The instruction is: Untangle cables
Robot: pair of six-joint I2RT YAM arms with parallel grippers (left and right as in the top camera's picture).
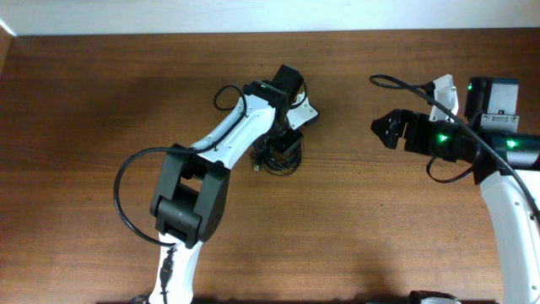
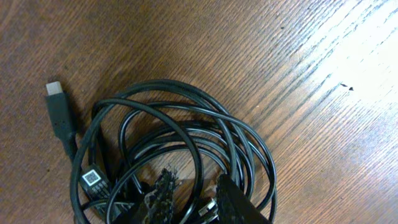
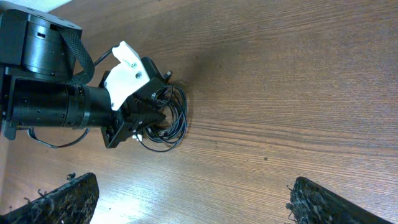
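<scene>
The cables (image 1: 274,162) are thin black cords bunched in a small coil on the wooden table, near the centre. In the left wrist view the cables (image 2: 186,124) fill the middle, with one plug end (image 2: 56,99) sticking out at the left. My left gripper (image 1: 285,145) is down in the bundle. Its jaws (image 2: 196,202) are drawn close together, with strands and a silver plug between them. My right gripper (image 1: 381,131) hovers well to the right of the coil, open wide and empty (image 3: 186,193). Its view shows the cables (image 3: 168,121) under the left gripper (image 3: 140,121).
The wooden table (image 1: 101,101) stretches bare to the left and front. The table's far edge (image 1: 253,32) meets a white wall. The left arm's base (image 1: 197,301) stands front left, and the right arm (image 1: 506,194) stands at the right edge.
</scene>
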